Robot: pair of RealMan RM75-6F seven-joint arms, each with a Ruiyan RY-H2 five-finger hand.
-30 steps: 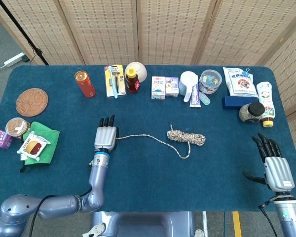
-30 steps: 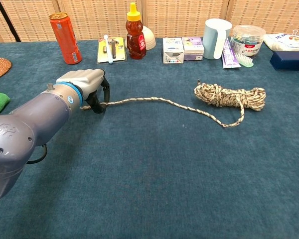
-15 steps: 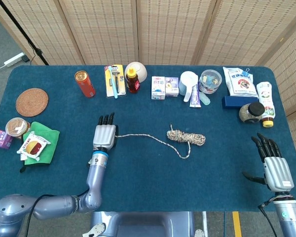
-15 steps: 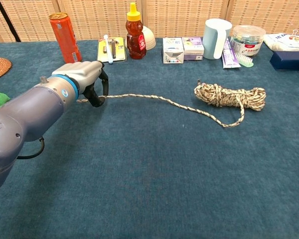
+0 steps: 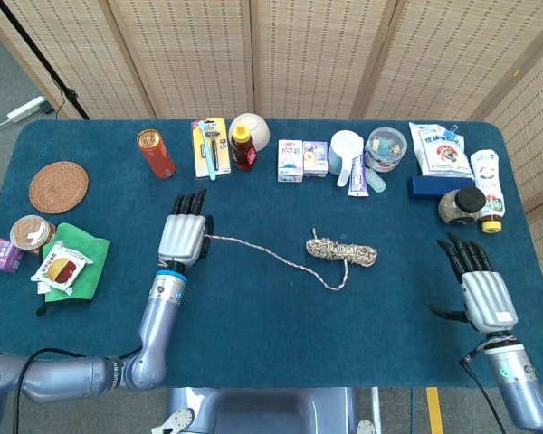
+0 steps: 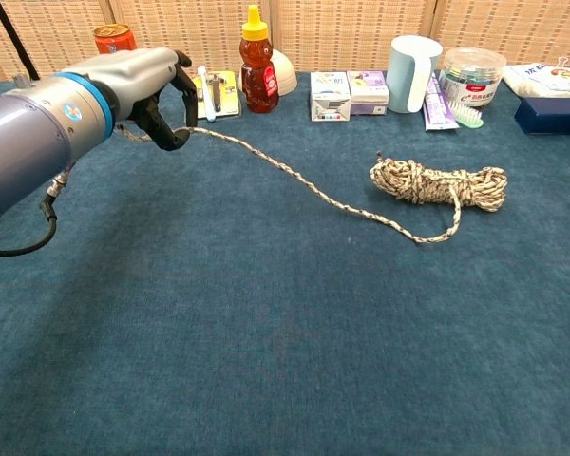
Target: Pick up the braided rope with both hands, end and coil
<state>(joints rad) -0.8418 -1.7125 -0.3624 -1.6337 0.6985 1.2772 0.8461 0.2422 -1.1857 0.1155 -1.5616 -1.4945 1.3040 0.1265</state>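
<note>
Lifted since earlier, left robot hand [image 6: 138, 81] is pinching the braided rope [image 6: 294, 176] end; only head view shows right robot hand [image 5: 478, 285] splayed, empty.

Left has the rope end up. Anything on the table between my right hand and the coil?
Nothing visible. In the head view only bare blue cloth lies between the right hand and the coil. The jar and bottle stand further back, off that line.
</note>
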